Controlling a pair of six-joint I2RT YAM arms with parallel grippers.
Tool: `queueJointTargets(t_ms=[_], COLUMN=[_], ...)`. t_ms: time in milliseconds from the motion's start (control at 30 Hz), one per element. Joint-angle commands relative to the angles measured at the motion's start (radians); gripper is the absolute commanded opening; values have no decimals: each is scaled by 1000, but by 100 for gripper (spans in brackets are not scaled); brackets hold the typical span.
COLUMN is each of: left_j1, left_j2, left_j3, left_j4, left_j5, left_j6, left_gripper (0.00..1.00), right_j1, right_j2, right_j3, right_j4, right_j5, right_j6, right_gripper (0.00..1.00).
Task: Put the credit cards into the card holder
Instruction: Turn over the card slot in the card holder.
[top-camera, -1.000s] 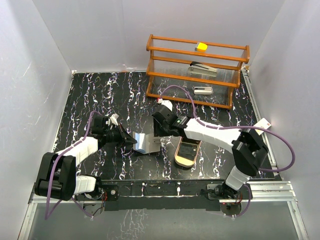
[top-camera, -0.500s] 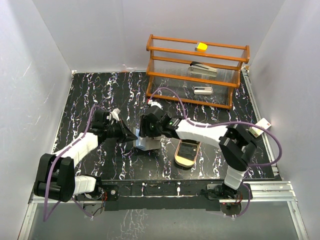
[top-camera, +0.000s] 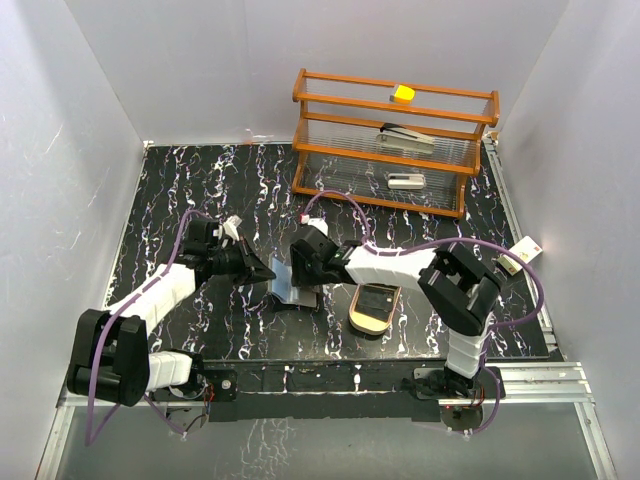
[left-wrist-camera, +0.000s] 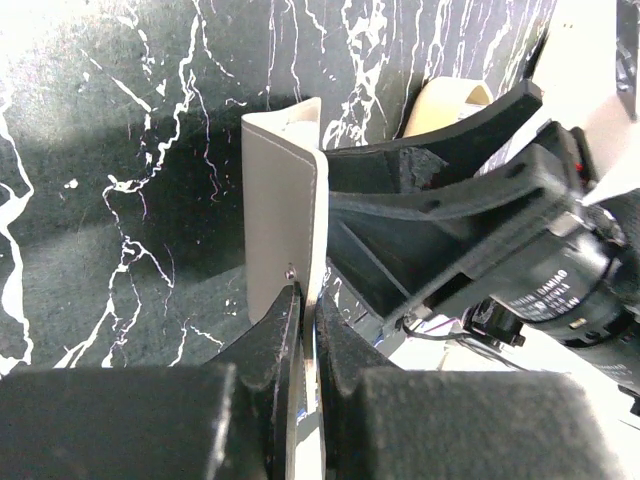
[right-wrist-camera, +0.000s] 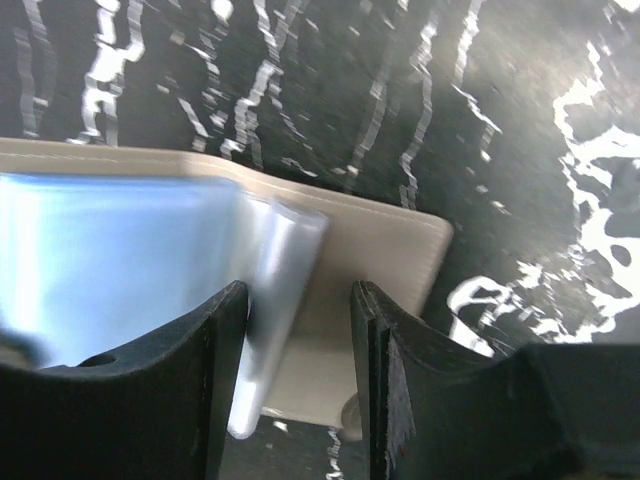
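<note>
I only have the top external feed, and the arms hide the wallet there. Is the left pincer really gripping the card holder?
Observer: Yes. In the left wrist view the left pincer is shut on the edge of the card holder, whose flap stands upright.
Operator: And the right one, does it have a card?
Observer: Not clamped. In the right wrist view the right pincer is open, and a pale blue card lies over the holder's inner face, with its edge showing between the jaws.
</note>
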Motion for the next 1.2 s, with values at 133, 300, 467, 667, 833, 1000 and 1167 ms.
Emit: queueJointTargets(t_ms=[133, 300, 467, 667, 833, 1000, 1167], left_j1=[-10, -10, -9, -10, -10, -11, -10], left_j2=[-5, -3, -2, -7, 24, 65, 61], left_j3=[38, 29, 40, 23, -30, -43, -26], left_j4=[-23, -2, -21, 4, 73, 59, 32], left_j5=[37, 54, 52, 61, 85, 60, 57], left_j6=[15, -4, 2, -7, -22, 13, 38], left_gripper=[0, 0, 0, 0, 0, 0, 0], right_j1=[3, 3, 3, 2, 3, 2, 2], right_j2=[-85, -139, -152, -145, -112, -127, -179], right_j3=[-67, -54, -51, -83, -122, -111, -102], right_j4=[-116, -141, -144, -121, -101, -88, -33], right_j5=[150, 151, 149, 143, 142, 108, 41], right_j6=[-47, -66, -92, -92, -97, -135, -235], right_gripper=[43, 43, 43, 46, 47, 47, 47])
